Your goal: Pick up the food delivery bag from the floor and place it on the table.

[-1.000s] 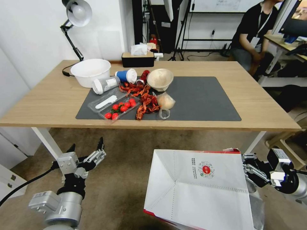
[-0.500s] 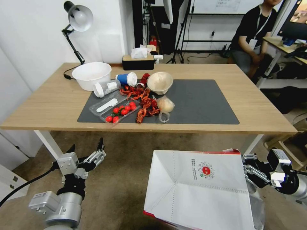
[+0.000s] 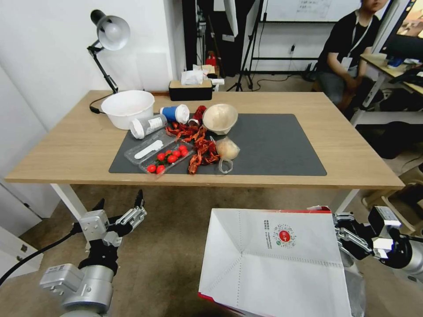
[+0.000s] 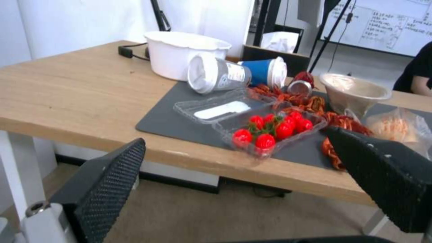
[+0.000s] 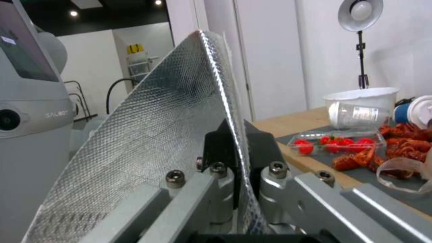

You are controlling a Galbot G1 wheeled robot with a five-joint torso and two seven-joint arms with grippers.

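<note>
The food delivery bag (image 3: pixel 273 259), white paper with a small round red logo and a red edge, hangs off the floor (image 3: pixel 172 237) at my lower right, below and in front of the table (image 3: pixel 66 145). My right gripper (image 3: pixel 341 231) is shut on the bag's right rim. In the right wrist view its fingers (image 5: pixel 216 148) pinch the rim, with the silver foil lining (image 5: pixel 148 135) beside them. My left gripper (image 3: pixel 119 203) stands open and empty at the lower left over the floor. In the left wrist view the left gripper (image 4: pixel 234 135) faces the table's front edge (image 4: pixel 202 162).
The dark grey mat (image 3: pixel 273 145) carries a tray of cherry tomatoes (image 3: pixel 169 157), red crayfish (image 3: pixel 200 147), a beige bowl (image 3: pixel 219 118), a small clear plastic bag (image 3: pixel 227 149) and tipped cups (image 3: pixel 174 113). A white bowl (image 3: pixel 128 108), tissue box (image 3: pixel 190 90) and lamp (image 3: pixel 110 33) stand behind. White table legs (image 3: pixel 68 200) flank the floor.
The table and room have slid down in the head view, so the camera has moved. The bag and both grippers keep their places in the picture.
</note>
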